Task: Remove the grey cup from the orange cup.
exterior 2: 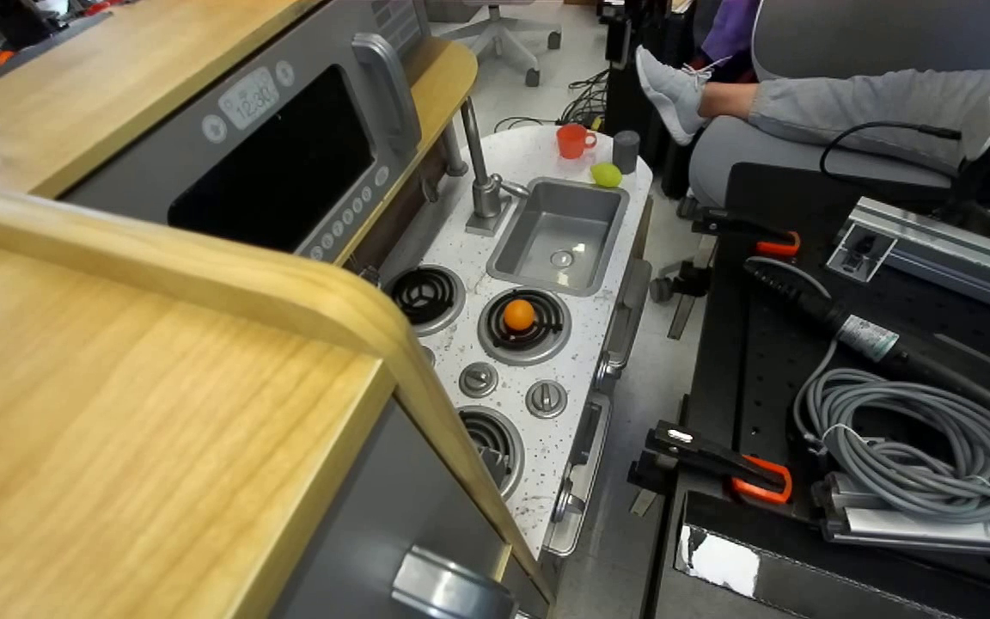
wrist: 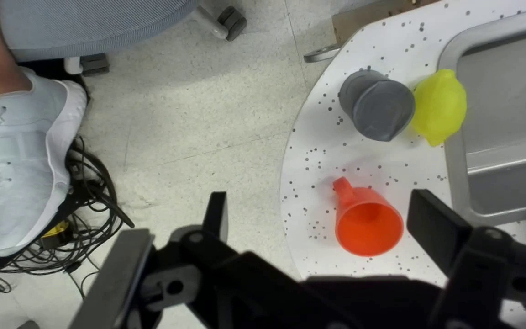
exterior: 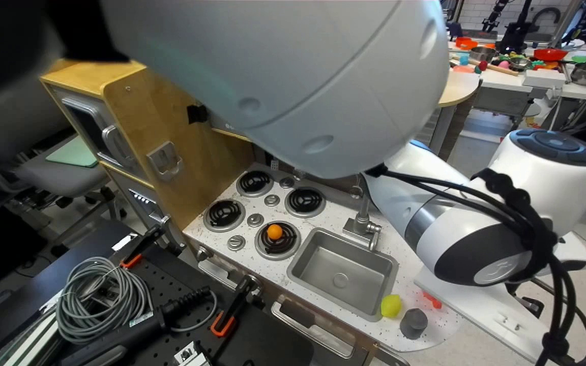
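The orange cup (wrist: 368, 224), red-orange with a side handle, stands upright on the white speckled counter; it also shows in an exterior view (exterior 2: 574, 142) and as a partly covered red bit (exterior: 431, 300). Its inside looks empty in the wrist view. The grey cup (wrist: 384, 109), dark grey here, stands apart from the orange cup near the counter's edge, also in both exterior views (exterior: 414, 324) (exterior 2: 626, 152). Whether its top is open I cannot tell. My gripper (wrist: 320, 210) is open and empty above the orange cup, which appears between the fingers nearer the right one. One exterior view shows the fingers.
A yellow-green lemon-shaped ball (wrist: 440, 107) lies beside the grey cup at the sink basin (exterior: 344, 274). The faucet (exterior 2: 486, 198) rises behind the sink. An orange ball (exterior 2: 519, 315) sits on a burner. A chair with a person's foot (wrist: 30, 160) is beyond the counter's end.
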{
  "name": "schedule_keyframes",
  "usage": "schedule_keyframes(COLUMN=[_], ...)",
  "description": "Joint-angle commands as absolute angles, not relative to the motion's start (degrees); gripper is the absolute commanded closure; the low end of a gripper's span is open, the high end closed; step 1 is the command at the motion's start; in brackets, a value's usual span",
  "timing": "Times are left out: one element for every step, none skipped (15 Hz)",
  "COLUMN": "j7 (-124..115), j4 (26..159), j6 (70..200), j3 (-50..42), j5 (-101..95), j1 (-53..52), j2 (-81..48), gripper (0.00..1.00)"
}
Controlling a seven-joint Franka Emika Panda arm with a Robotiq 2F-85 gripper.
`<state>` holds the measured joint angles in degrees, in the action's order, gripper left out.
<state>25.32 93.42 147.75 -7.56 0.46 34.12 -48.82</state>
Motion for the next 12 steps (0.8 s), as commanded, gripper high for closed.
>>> schedule_keyframes(j7=[28.8,30.0,30.7,30.7,30.8,29.8,29.9,29.9,29.8,29.8,29.8,29.8], j4=[104.1,105.6,107.1,108.5,109.5,104.5,105.3,105.2,105.0,105.0,105.0,105.0], j6=[146.6,145.8,145.1,144.9,142.5,144.7,144.3,144.3,144.4,144.4,144.4,144.4], j3=[-7.2,-7.0,-7.0,-7.2,-7.2,-7.4,-7.5,-7.5,-7.5,-7.5,-7.5,-7.5], j5=[-1.2,-1.2,-1.1,-0.9,-0.3,0.1,0.2,0.2,0.2,0.2,0.2,0.2], j1=[34.4,34.4,34.3,34.0,34.1,34.1,34.0,34.0,34.0,34.0,34.0,34.0], j2=[-38.1,-36.3,-34.5,-33.1,-31.9,-36.6,-35.7,-35.7,-36.0,-36.2,-36.3,-36.4], gripper=[0.0,0.0,0.0,0.0,0.0,0.0,0.0,0.0,0.0,0.0,0.0,0.0])
